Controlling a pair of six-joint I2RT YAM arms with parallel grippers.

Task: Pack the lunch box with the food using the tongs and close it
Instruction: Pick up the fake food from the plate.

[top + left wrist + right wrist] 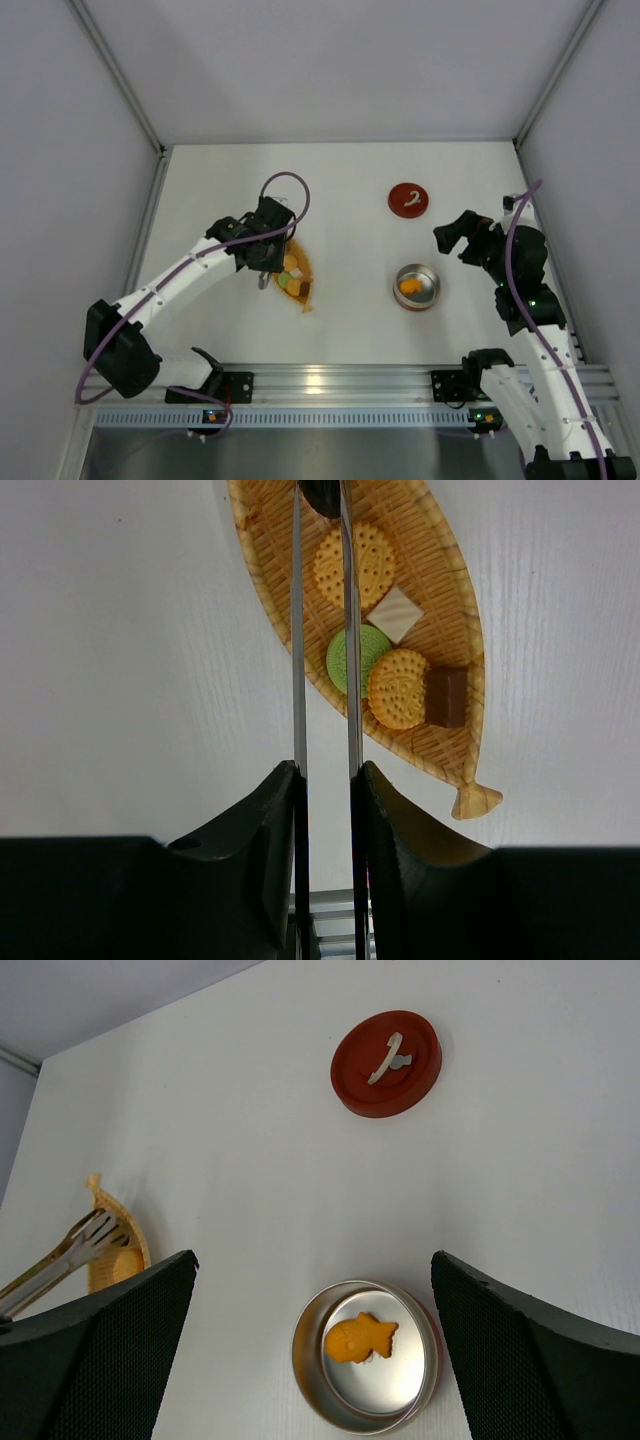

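Top view: the left end effector (265,268) hangs at the left edge of the orange leaf-shaped dish (300,287) on the worktop (340,180). To the right stands the open lunch box (416,287), with its lid (408,199) lying apart behind it and the right end effector (458,240) beside both. Left wrist view: the left end effector is clamped on both arms of the tongs (297,660), which run across the food (398,688) in the dish. Right wrist view: the right end effector stands wide apart and empty, and the lunch box holds one orange fish-shaped piece (360,1338).

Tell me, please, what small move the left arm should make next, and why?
Probably lift the tongs slightly: the left gripper squeezes them nearly shut over the dish, and the lunch box holds only one piece.
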